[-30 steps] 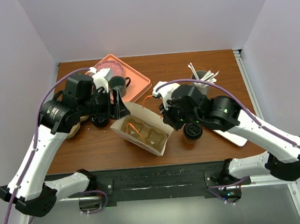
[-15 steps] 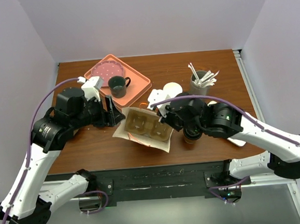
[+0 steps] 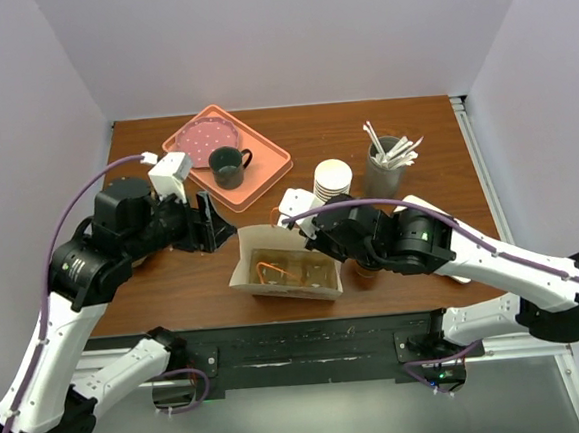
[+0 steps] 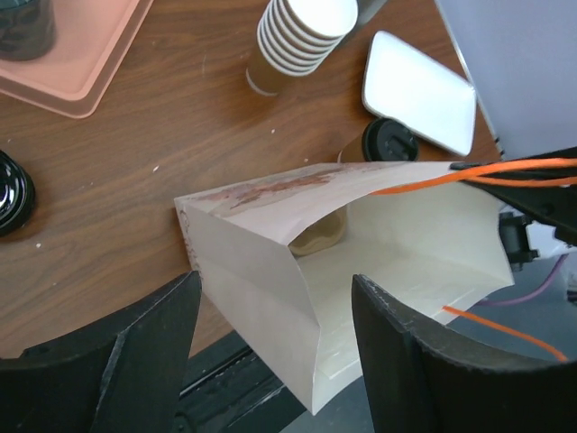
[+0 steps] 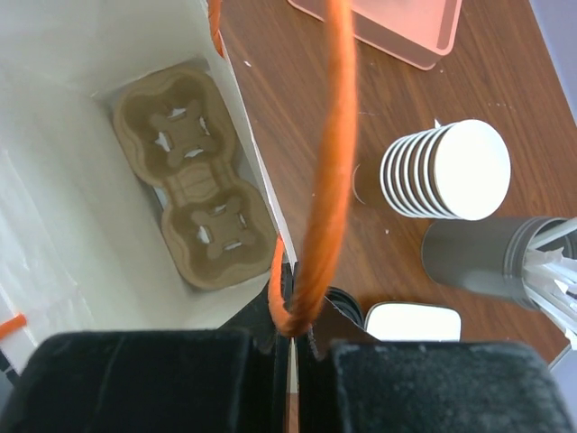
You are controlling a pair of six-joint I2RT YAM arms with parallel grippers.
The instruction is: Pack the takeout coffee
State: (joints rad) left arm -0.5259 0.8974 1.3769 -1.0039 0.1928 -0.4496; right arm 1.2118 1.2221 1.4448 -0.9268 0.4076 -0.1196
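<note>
Grip check: right gripper (image 5: pixel 293 338) is pinched tight on the orange handle (image 5: pixel 326 153) of the paper bag (image 4: pixel 252 298), with the cord running up out of the closed jaws. Left gripper (image 3: pixel 212 223) is spread wide and holds nothing. In the top view it sits just left of the bag and apart from it, and the left wrist view shows both black fingers (image 4: pixel 135 361) clear of the paper.

The bag stands on the table (image 3: pixel 303 135) near the front edge, between the two arms, with its mouth open. A brown two-cup carrier (image 5: pixel 194 176) lies flat on the bag floor, both slots unfilled.

Takeout coffee (image 4: pixel 389 142) is outside the bag, upright on the table with its black lid on, just beyond the bag's rim on the right arm's side. In the top view it is mostly hidden under the right arm.

A white flat rectangular piece (image 4: pixel 419 90) lies just beside the cup. A stack of white cups (image 3: pixel 333 180) stands behind the bag, and a grey holder (image 3: pixel 381 174) of white sticks is to its right. A pink tray (image 3: pixel 265 163) sits at back left with a dark green mug (image 3: pixel 228 168) on it. A black round lid-like thing (image 4: pixel 9 194) lies on the table at the left edge of the left wrist view, partly cut off.
</note>
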